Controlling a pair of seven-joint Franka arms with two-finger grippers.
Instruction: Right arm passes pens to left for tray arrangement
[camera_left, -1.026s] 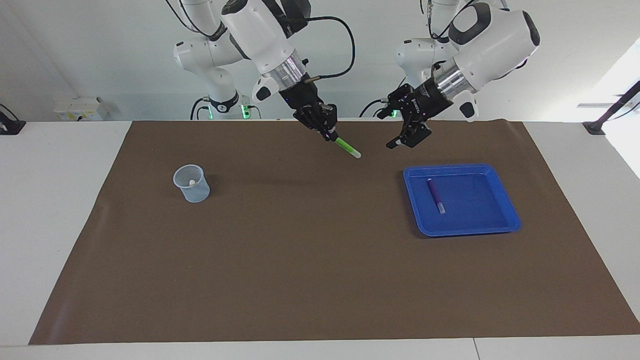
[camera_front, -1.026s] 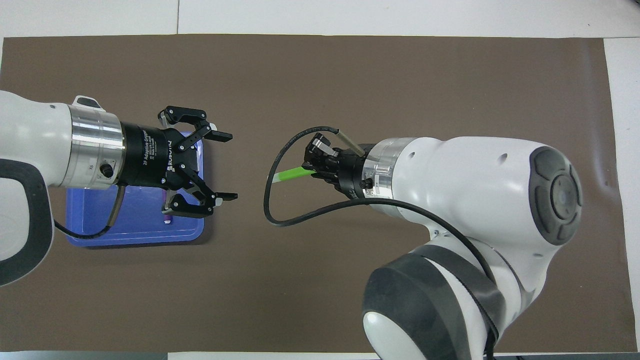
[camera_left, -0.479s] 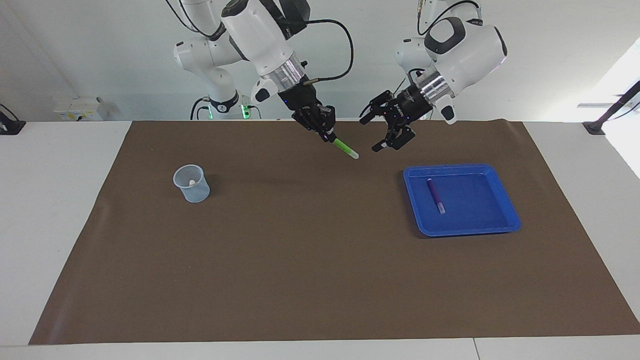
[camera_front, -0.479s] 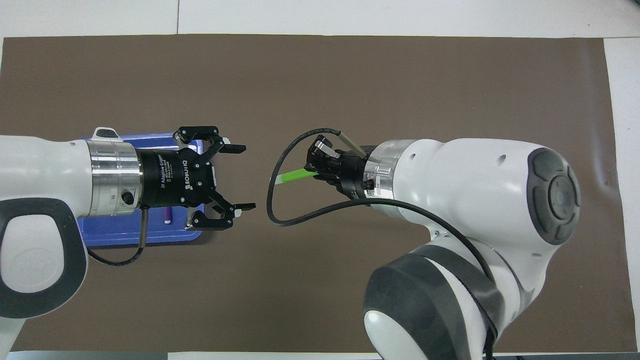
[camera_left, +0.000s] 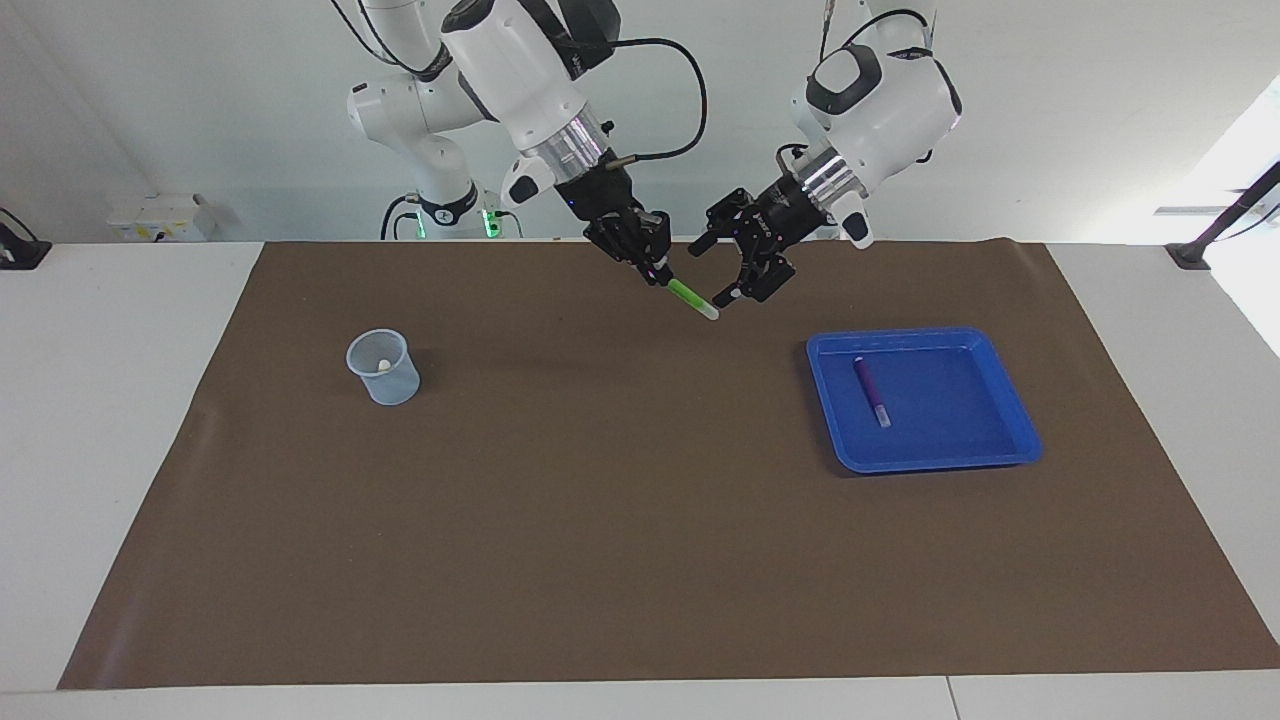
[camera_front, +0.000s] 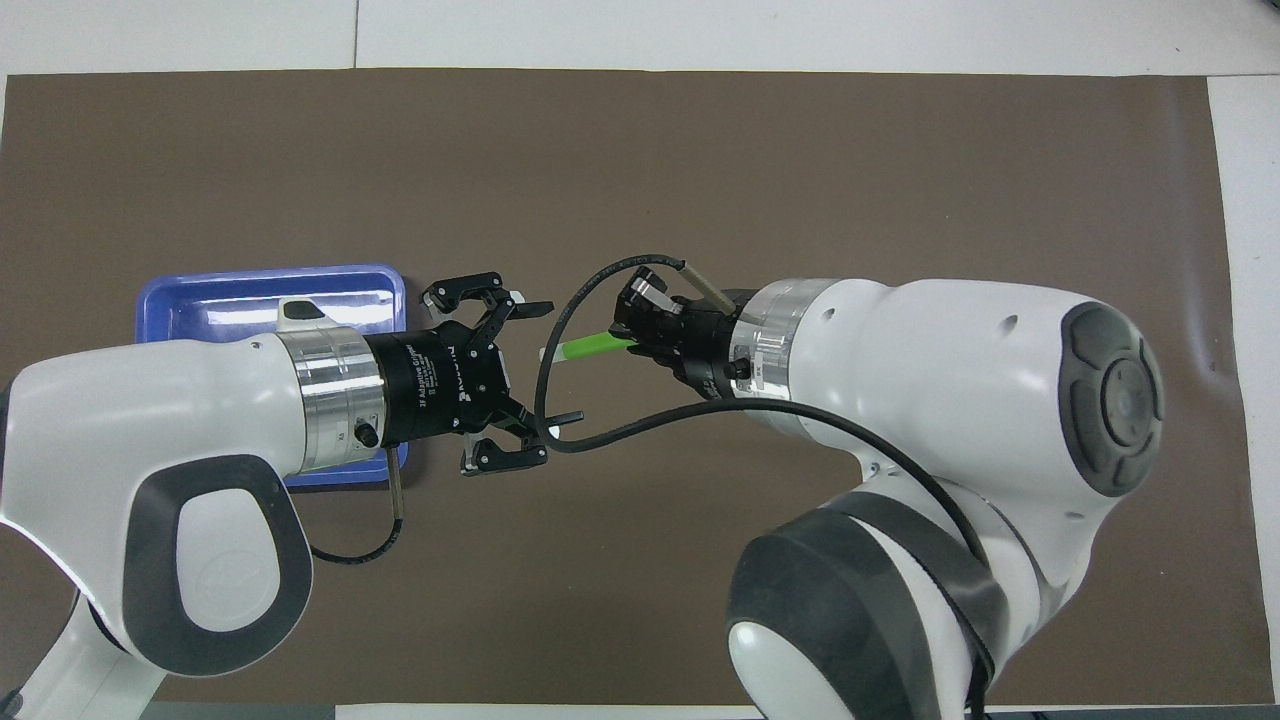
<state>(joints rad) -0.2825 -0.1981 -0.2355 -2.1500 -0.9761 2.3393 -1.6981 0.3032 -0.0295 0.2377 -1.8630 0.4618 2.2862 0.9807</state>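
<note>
Grippers are meeting above the middle of the mat: the right gripper (camera_left: 655, 268) is clamping a green pen (camera_left: 692, 297), the left gripper (camera_left: 722, 272) (fingers spread) is flanking its pale tip. A purple pen (camera_left: 871, 390) is lying in the blue tray (camera_left: 1010, 400) toward the left arm's end.

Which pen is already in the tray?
The purple pen lies flat in the blue tray. The green pen is held in the right gripper above the mat, by the open left gripper.
</note>
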